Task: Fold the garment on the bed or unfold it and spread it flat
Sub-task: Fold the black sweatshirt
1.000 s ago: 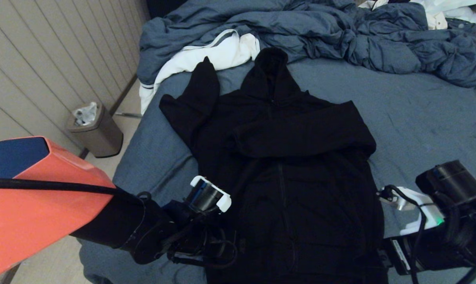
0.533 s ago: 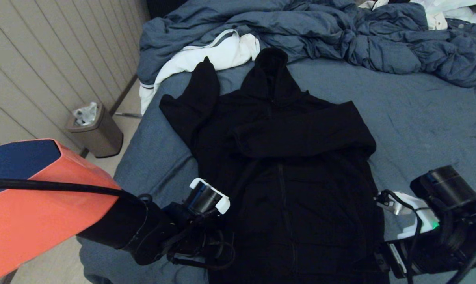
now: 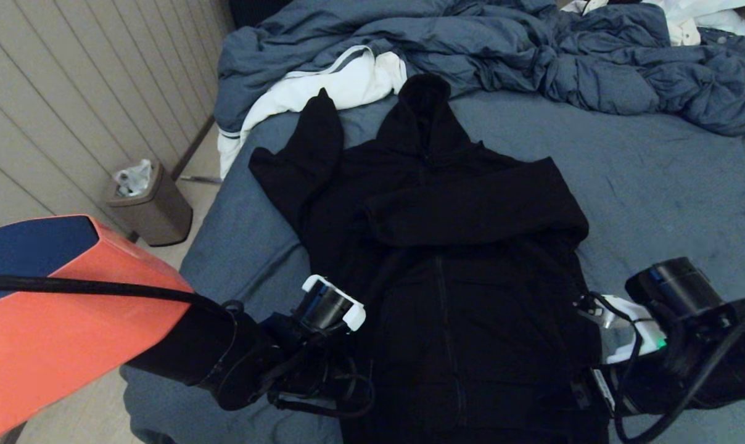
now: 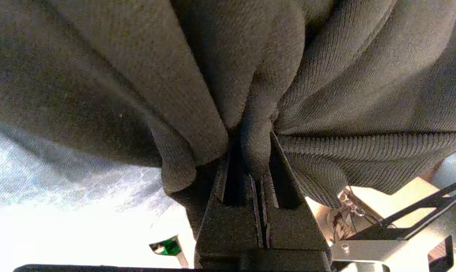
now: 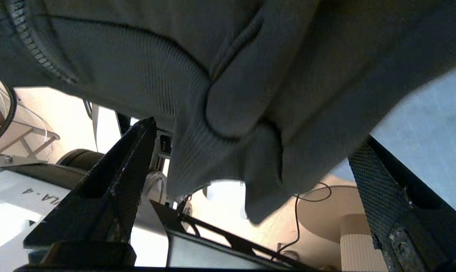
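Observation:
The black hoodie [image 3: 465,296] lies front up on the blue-grey bed [image 3: 656,179], hood pointing away from me. One sleeve is folded across the chest and the other runs up toward the far left. My left gripper [image 3: 351,394] is at the near left hem corner. In the left wrist view this gripper [image 4: 250,141] is shut on a pinched fold of the hoodie [image 4: 326,75]. My right gripper [image 3: 585,388] is at the near right hem corner. In the right wrist view it [image 5: 258,130] stands open, fingers wide apart, with the hoodie's ribbed hem [image 5: 228,166] hanging between them.
A white cloth with grey stripes [image 3: 323,92] and a bunched blue-grey duvet [image 3: 502,49] lie across the far side of the bed. An open bin [image 3: 150,203] stands on the floor to the left, by the panelled wall. The bed's near edge is under both wrists.
The right arm has moved left, closer in on the hoodie's right hem corner. The left arm has shifted slightly right and still holds the fabric.

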